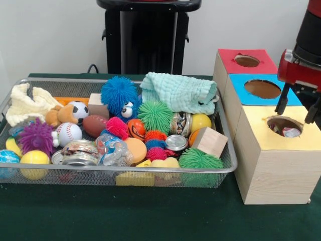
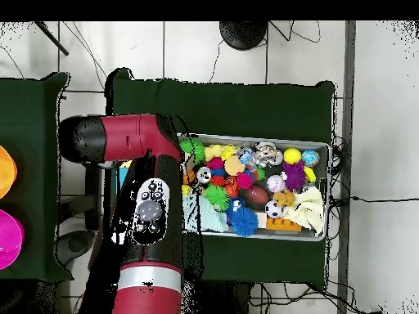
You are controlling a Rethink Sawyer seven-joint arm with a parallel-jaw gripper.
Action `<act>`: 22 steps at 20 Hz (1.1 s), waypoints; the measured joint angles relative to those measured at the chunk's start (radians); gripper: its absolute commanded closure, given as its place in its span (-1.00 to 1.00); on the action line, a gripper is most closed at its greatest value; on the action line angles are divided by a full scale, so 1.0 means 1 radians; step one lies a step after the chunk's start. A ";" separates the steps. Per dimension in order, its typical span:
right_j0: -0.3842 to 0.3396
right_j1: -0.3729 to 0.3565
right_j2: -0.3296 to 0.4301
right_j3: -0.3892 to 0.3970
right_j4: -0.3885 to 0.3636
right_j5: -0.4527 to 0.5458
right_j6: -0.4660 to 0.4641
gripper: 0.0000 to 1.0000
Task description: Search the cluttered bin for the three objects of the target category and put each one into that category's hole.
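Your gripper (image 1: 299, 106) hangs over the yellow box (image 1: 273, 153), jaws apart & empty, right above its hole (image 1: 284, 126) w/ items already inside. The bin (image 1: 226, 150) lies beside the boxes, so next pick means crossing toward its cans (image 1: 176, 142).

Front cam low, close, facing across mesh bin (image 1: 226, 165); overhead cam high, straight down; both w/ bin (image 2: 323, 147).
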 measured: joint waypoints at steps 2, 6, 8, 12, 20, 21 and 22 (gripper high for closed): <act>0.000 -0.011 0.000 -0.002 0.000 0.011 0.000 -1.00; 0.000 -0.032 0.000 -0.006 0.000 0.029 0.000 -1.00; 0.001 -0.037 0.000 -0.013 -0.001 0.038 0.000 -1.00; 0.003 -0.042 0.000 -0.046 -0.002 0.068 0.000 -1.00; -0.005 -0.045 0.003 -0.112 -0.027 0.071 0.000 -1.00; -0.008 -0.044 0.004 -0.121 -0.032 0.071 0.000 -1.00; -0.011 -0.045 0.004 -0.126 -0.035 0.071 0.000 -1.00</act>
